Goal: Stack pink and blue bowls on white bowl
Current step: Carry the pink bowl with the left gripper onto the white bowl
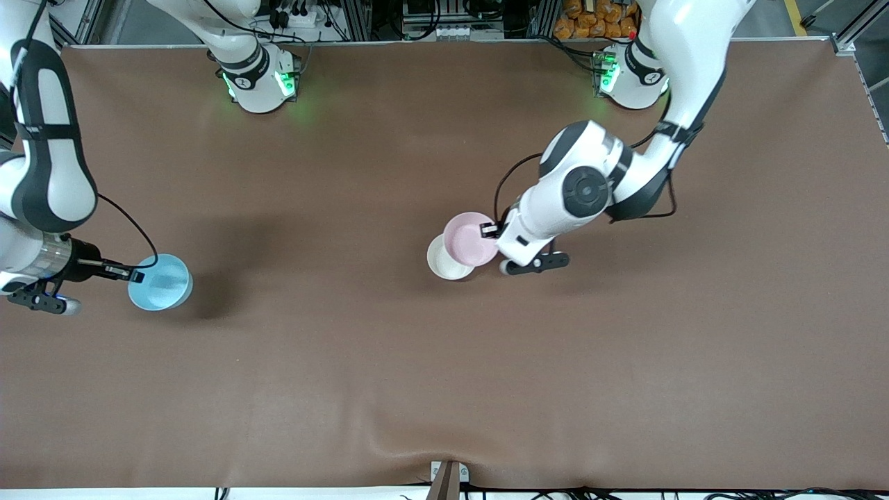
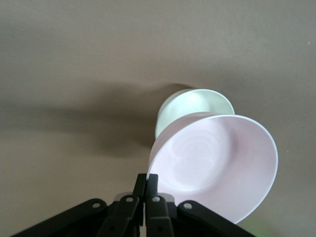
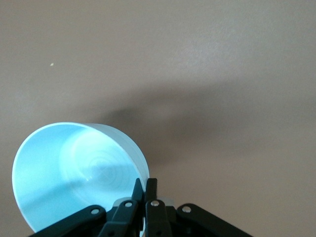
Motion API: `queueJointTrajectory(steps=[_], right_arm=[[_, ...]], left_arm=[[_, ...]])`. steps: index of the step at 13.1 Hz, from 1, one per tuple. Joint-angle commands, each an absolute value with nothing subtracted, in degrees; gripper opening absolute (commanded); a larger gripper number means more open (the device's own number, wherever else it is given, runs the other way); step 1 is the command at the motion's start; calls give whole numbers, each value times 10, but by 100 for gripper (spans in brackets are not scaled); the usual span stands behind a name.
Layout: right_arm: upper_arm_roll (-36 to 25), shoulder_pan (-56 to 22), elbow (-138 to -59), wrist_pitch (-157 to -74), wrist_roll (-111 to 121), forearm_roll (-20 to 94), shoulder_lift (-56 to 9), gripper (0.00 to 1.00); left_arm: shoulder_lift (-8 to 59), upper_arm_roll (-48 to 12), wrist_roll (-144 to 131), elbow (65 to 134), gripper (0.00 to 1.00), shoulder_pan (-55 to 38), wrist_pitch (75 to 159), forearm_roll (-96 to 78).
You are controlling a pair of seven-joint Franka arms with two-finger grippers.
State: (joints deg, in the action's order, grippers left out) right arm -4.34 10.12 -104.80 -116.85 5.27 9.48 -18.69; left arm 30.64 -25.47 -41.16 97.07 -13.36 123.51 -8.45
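Blue bowl (image 1: 160, 282) is held up by its rim w/ right gripper (image 1: 136, 276) pinched on it, at the right arm's end of the table, waiting. Pink bowl (image 1: 470, 238) is pinched at the rim by left gripper (image 1: 490, 230), tilted, partly over white bowl (image 1: 448, 259). It's best centred and levelled before being lowered, else a skewed nest is likely.

Front view: pink bowl (image 1: 469, 238) covers part of the white bowl (image 1: 448, 260); whether they touch can't be told, and the left wrist view shows only the white one's rim and upper wall above the pink rim. Right arm is cut by the frame edge at its end of the table, and the right gripper (image 1: 137, 276) fingertip shows in front of the blue bowl, over its rim. Both wrist views crop the gripper bodies at the frame edge.
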Motion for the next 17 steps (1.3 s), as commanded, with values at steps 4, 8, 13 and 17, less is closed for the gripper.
queueJointTrajectory(steps=[4,8,13,17], right_arm=[[-36,114,-1052,-1072,62,105,-116,0],[-35,110,-1042,-1061,54,107,-113,0],[-39,120,-1007,-1003,53,106,-119,0],[-38,120,-1005,-1004,52,106,-120,0]], left_arm=[[352,-249,-417,948,0,-152,1263,-82],[373,-248,-416,946,0,-155,1284,-75],[388,-248,-416,946,0,-156,1304,-66],[394,-248,-417,946,25,-156,1305,-67]])
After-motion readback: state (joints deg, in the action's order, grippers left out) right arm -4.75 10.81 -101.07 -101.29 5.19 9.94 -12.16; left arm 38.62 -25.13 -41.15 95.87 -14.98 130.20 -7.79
